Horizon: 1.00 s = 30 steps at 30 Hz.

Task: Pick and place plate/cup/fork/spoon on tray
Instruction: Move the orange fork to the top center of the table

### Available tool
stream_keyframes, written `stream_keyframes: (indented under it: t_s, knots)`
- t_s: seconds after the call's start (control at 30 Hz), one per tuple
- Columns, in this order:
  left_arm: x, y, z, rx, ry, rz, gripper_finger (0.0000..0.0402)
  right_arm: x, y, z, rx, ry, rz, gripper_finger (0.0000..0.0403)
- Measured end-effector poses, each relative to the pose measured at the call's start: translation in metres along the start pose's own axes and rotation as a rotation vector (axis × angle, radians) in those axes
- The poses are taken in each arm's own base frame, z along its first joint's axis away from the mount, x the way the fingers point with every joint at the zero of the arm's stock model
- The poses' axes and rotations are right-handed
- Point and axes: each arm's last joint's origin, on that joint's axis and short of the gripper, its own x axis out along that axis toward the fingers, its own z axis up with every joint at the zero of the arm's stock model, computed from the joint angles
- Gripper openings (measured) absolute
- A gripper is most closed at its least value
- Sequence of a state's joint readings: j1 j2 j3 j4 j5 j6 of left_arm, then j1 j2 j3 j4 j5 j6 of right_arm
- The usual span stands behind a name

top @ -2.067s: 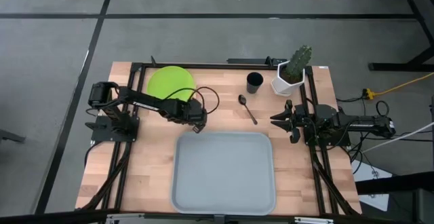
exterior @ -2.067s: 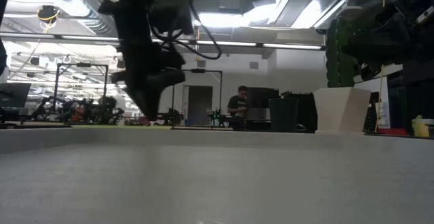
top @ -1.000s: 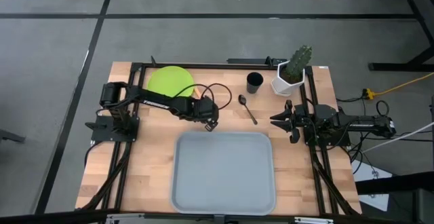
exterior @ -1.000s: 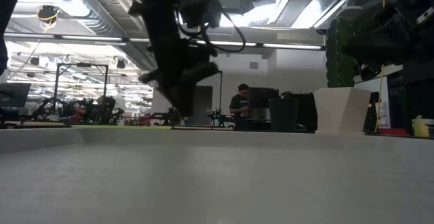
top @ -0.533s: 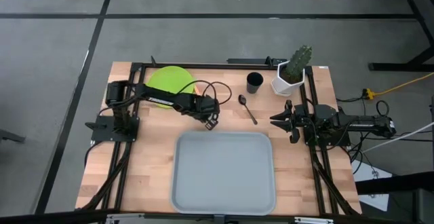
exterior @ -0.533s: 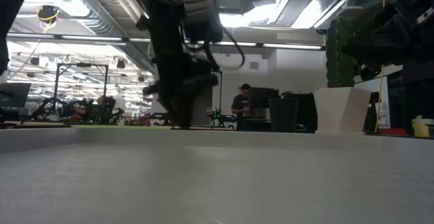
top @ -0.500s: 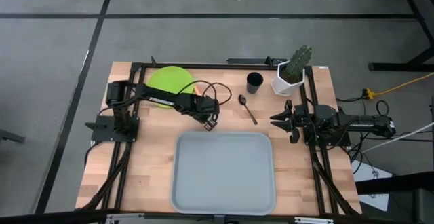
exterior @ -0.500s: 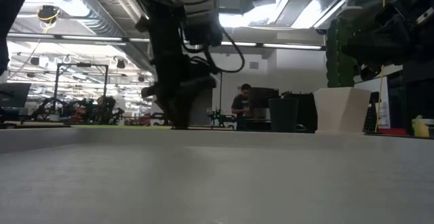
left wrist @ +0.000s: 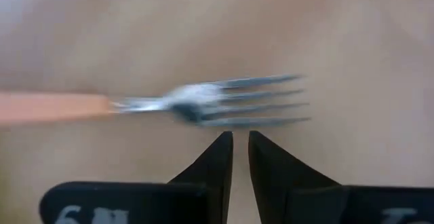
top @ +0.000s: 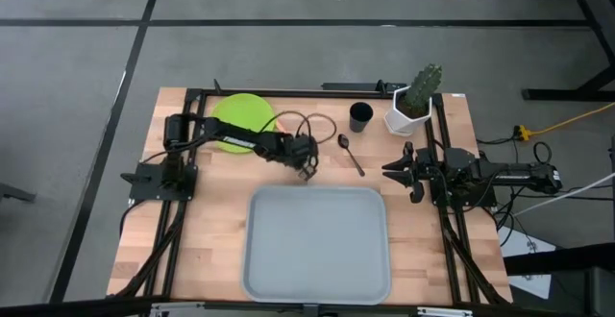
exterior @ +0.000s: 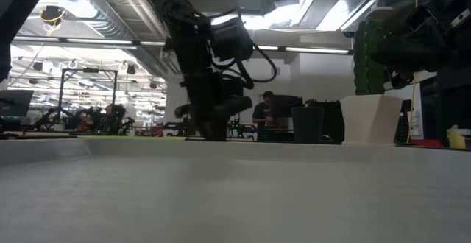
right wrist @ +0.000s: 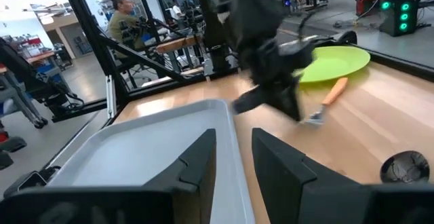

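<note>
Left hand (left wrist: 240, 142) moved right to the fork (left wrist: 203, 102), nearly closed and holding nothing; so narrow, it could push the fork away.

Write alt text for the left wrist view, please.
A fork with an orange handle and silver tines lies on the wooden table, just beyond the left gripper, whose two dark fingers are nearly together and hold nothing.

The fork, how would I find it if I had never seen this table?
Start at the big grey-blue tray, then look past its far-left corner toward the lime-green plate. The fork lies there on the wood beside the left gripper; unlike the dark spoon, its handle is orange.
</note>
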State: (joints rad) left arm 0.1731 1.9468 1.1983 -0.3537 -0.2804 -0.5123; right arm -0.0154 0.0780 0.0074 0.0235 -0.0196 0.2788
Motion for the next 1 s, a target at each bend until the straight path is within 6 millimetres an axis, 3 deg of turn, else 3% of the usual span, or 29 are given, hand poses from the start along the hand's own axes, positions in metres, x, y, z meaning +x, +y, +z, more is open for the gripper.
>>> stream_keyframes:
  t_s: [0.17,0.33,0.47,0.7,1.0]
  knots:
    - [-0.013,-0.007,0.02,0.04,-0.066,-0.005,0.0043,0.0,0.0,0.0,0.001,0.0,0.0,0.01]
    - [-0.027,-0.013,0.036,0.153,-0.15,0.132,0.0043,0.0,0.0,0.0,0.001,0.001,0.0,0.01]
    - [-0.023,0.008,0.046,0.151,-0.135,0.208,0.0043,0.0,0.0,0.0,0.001,0.001,-0.001,0.01]
    - [-0.011,0.057,0.065,-0.083,-0.096,0.199,0.0043,0.0,0.0,0.0,0.001,0.001,0.0,0.01]
    - [-0.003,0.096,0.062,-0.144,0.062,0.245,0.0043,0.0,0.0,0.0,-0.018,0.0,0.0,0.01]
